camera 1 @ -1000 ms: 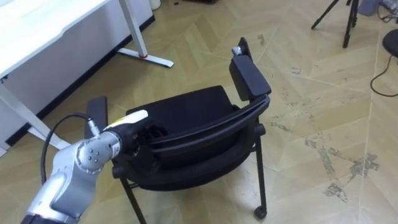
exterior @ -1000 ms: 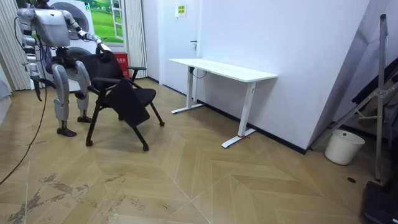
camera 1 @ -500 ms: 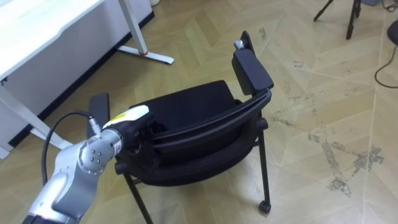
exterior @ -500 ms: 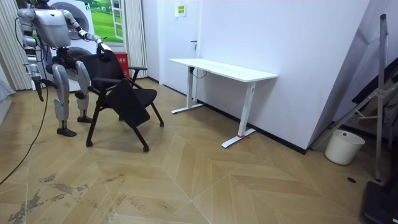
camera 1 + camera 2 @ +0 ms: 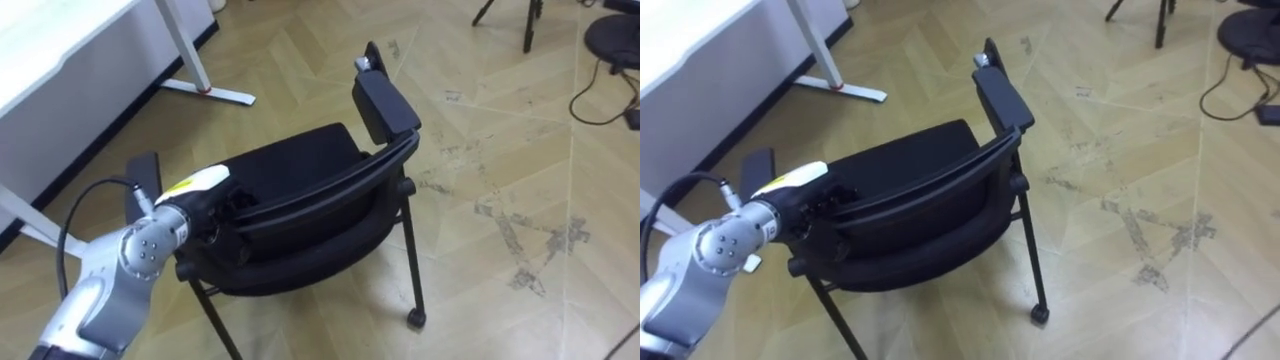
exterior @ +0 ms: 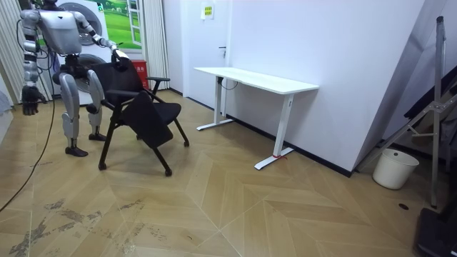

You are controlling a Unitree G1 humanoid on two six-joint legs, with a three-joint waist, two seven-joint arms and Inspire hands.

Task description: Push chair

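- Chair, black and on castors, stands on the wooden floor right in front of the robot. Its back faces the robot and its seat points away. A white desk is on the left and a tripod is far off on the right.
- The left hand is at the left end of the backrest's top rail. It is dark against black there, so I cannot tell how its fingers lie on the rail. The right hand hangs by the robot's side, away from the chair.
- Pushing from one end of the back could make the chair swing round on its wheels instead of rolling straight. My guess is the seat would turn toward the right.
- The contact is high on the chair. If the near castor catches on a plank joint or the scuffed patch, the chair might tip forward rather than roll.
- If it drifts left, the chair could hit the desk's foot. If it runs long to the far right, it would head for the tripod and the loose cable on the floor.
- If the hand merely rests on the rail, a sudden lurch of the chair might pull the rail out from under it.
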